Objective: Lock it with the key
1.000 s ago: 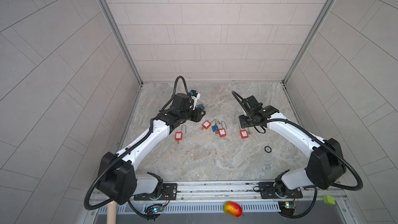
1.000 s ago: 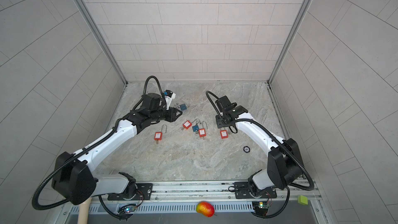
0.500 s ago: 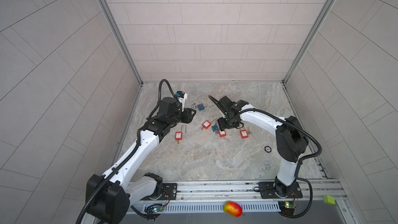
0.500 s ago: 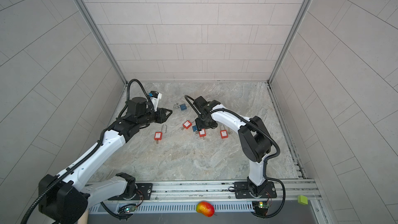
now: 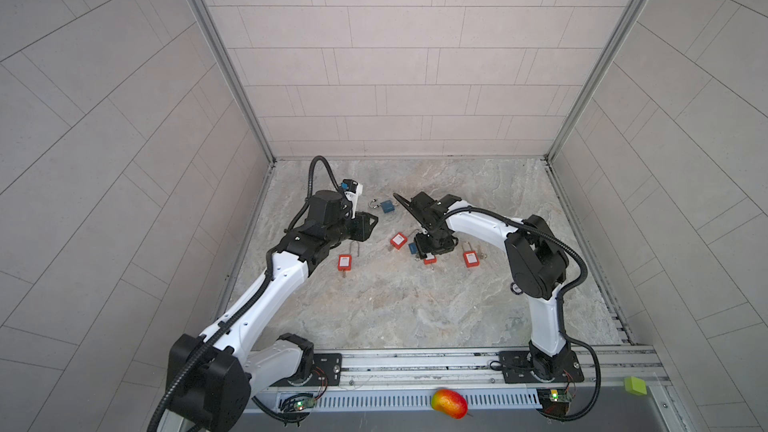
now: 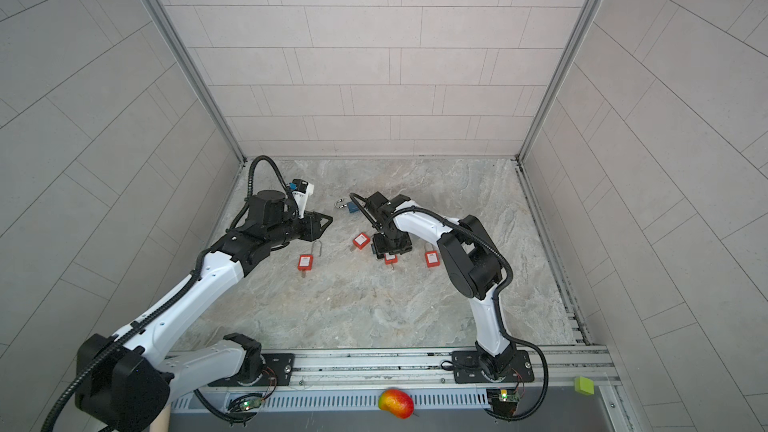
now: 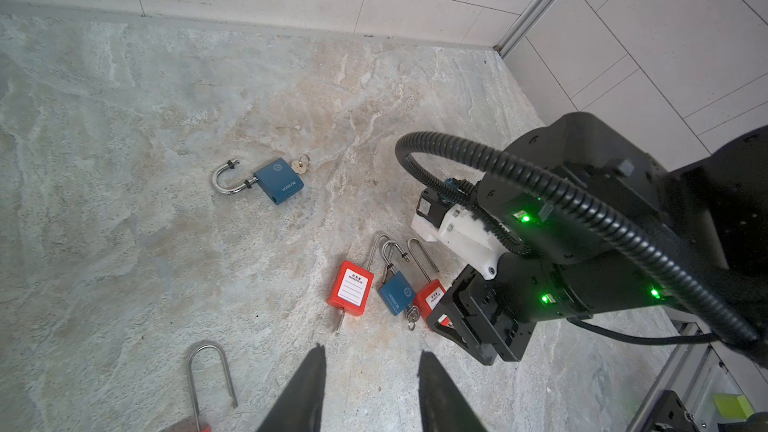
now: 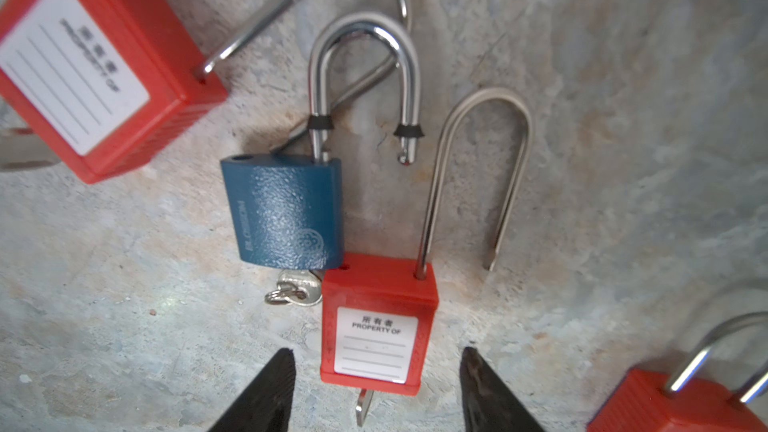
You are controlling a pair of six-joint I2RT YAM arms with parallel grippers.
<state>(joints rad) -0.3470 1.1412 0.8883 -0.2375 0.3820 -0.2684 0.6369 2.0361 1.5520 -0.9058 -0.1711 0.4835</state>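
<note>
Key [image 8: 297, 290] of blue padlock [image 8: 286, 214] partly hidden

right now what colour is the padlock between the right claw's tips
Red padlock with a white label; clearest in the right wrist view.

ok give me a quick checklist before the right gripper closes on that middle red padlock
1. Right gripper open, jaws either side of the middle red padlock: ok.
2. Key seated in that padlock's base: ok.
3. Its shackle closed: not ok, the free end is out of the body.
4. Clearance from the blue padlock: not ok, it lies against the red body's corner.
5. Left gripper open, empty, apart from the cluster: ok.
6. Fingertip height above the floor: cannot tell.
</note>
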